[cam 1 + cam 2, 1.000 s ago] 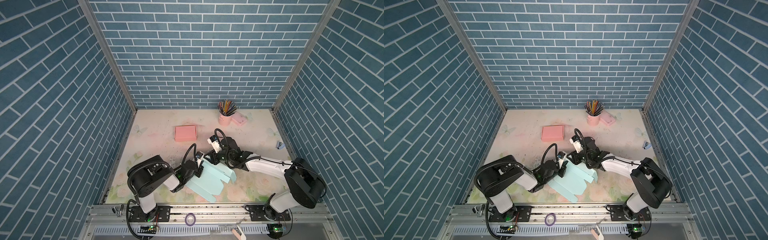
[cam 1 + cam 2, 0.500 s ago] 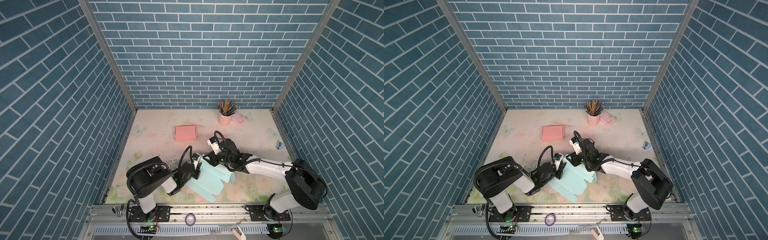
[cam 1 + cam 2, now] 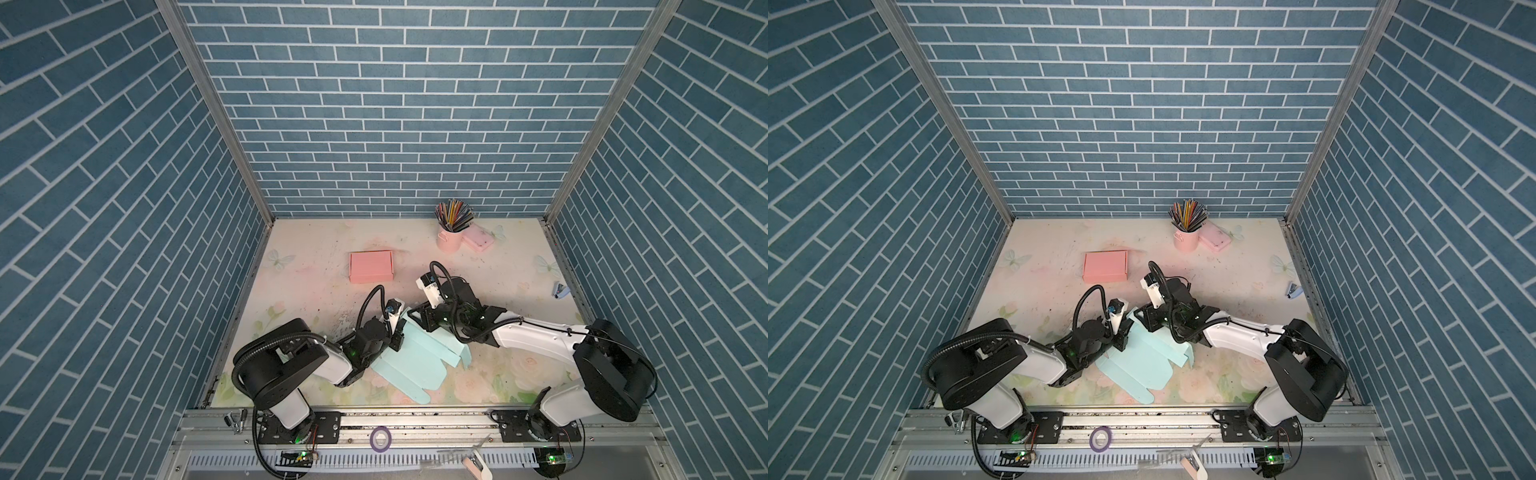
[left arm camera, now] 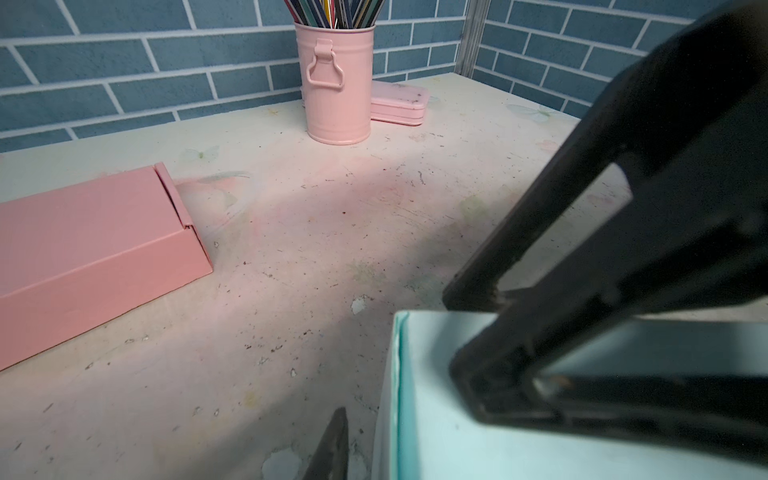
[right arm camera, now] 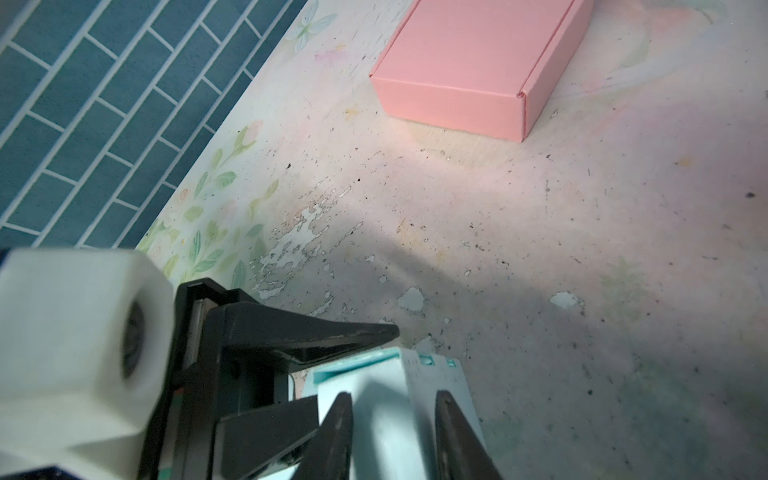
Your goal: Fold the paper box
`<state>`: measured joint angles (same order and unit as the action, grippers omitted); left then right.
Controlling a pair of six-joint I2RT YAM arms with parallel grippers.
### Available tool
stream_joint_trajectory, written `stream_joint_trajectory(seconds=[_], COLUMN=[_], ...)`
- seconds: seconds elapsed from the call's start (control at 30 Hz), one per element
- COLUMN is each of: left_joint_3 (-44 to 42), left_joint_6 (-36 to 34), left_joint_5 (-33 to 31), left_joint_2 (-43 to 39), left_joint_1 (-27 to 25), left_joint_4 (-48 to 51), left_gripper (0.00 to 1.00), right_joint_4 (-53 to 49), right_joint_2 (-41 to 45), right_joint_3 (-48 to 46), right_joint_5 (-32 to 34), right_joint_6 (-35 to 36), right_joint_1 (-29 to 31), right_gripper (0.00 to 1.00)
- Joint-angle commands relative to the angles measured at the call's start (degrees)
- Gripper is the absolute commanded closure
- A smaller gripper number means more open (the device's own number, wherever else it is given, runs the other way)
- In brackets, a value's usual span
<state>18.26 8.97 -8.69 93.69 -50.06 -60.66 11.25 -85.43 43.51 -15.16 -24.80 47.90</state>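
The light teal paper box [image 3: 411, 365] [image 3: 1138, 365] lies partly folded at the table's front middle, with flat flaps toward the front edge. My right gripper [image 3: 417, 318] [image 5: 395, 440] holds the box's raised back wall, one finger on each side of it, as the left wrist view also shows. My left gripper [image 3: 398, 332] [image 3: 1123, 330] sits at the box's left end. Its jaws stand slightly open around a side flap, with gaps showing in the right wrist view. Only one left fingertip [image 4: 334, 440] shows in the left wrist view, beside the box wall [image 4: 436, 449].
A closed pink box [image 3: 371, 267] lies behind the grippers, toward the middle of the table. A pink cup of pencils [image 3: 449, 239] and a pink case [image 3: 478, 240] stand at the back right. A small blue-white object [image 3: 559, 289] lies by the right wall.
My left gripper's jaws have parted off the box's side flap. The right gripper has kept its hold and place, and the box has barely shifted.
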Motion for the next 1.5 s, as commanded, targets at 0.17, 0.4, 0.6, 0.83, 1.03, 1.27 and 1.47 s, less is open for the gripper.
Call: stream_joint_trajectory(seconds=[0.17,0.4,0.6,0.83,1.03,1.27,1.47], left_joint_3=[3.72,3.9,3.16,1.77,1.34,1.2,0.81], left_joint_6=[0.7,1.12,1.22,1.14,1.2,0.98,2.34], left_joint_5=[-3.27,-4.33,-4.16,-3.96,-3.77,-3.51,-5.94], left_joint_2=[2.84,4.55,5.01,4.05,4.85,5.1,1.33], left_joint_1=[-0.1,-0.12,-0.19,-0.21,-0.26,-0.3,-0.29], left_joint_4=[-2.89,-3.94,-4.7,-4.85,-5.16,-5.52,-0.92], left_gripper=[0.82,0.95,0.95,0.86,0.88,0.95,1.0], right_joint_4=[-4.14,-2.9,-2.73,-3.15,-3.58,-3.95,-11.83], right_joint_2=[0.28,-0.09,0.1,1.12,1.93,2.96,12.07], right_joint_3=[-1.32,-2.02,-2.1,-2.53,-2.63,-2.46,-0.21], right_joint_5=[1.36,1.62,1.84,2.72,3.28,3.65,6.28], right_joint_6=[-2.03,-2.71,-2.63,-2.45,-2.19,-1.83,0.08], right_joint_1=[0.01,0.05,0.05,0.02,0.0,0.02,0.13], right_gripper=[0.67,0.68,0.69,0.69,0.69,0.69,0.7])
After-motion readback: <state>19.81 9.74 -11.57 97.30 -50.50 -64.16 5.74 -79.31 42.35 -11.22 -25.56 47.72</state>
